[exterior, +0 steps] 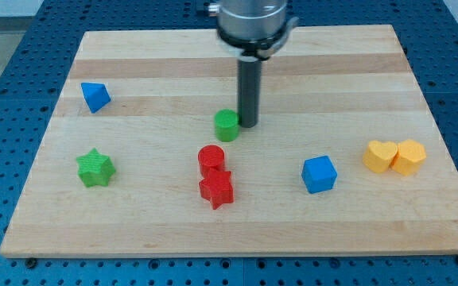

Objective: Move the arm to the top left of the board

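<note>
My tip (248, 124) is near the middle of the wooden board (348, 71), touching or just beside the right side of a green round block (227, 125). A blue triangular block (95, 96) lies toward the view's upper left. A green star (95, 168) lies at the left. A red round block (211, 158) sits just above a red star (216, 189) below my tip.
A blue cube (319, 174) lies right of centre. A yellow heart (380, 156) and a yellow hexagonal block (409, 156) touch each other at the right. Blue perforated table surrounds the board.
</note>
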Tool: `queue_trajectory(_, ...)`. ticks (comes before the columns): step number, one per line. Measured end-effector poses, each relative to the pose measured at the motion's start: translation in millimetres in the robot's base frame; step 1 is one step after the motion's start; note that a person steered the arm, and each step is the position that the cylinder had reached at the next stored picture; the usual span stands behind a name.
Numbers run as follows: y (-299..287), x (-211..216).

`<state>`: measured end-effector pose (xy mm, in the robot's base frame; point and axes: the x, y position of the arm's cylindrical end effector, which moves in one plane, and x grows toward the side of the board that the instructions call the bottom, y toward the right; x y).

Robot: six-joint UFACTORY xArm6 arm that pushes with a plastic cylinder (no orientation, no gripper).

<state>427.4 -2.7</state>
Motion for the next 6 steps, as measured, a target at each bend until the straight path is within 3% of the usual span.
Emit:
queue_trajectory(4, -132.1, 62.4)
queue_trajectory(6, -149.5, 68.8)
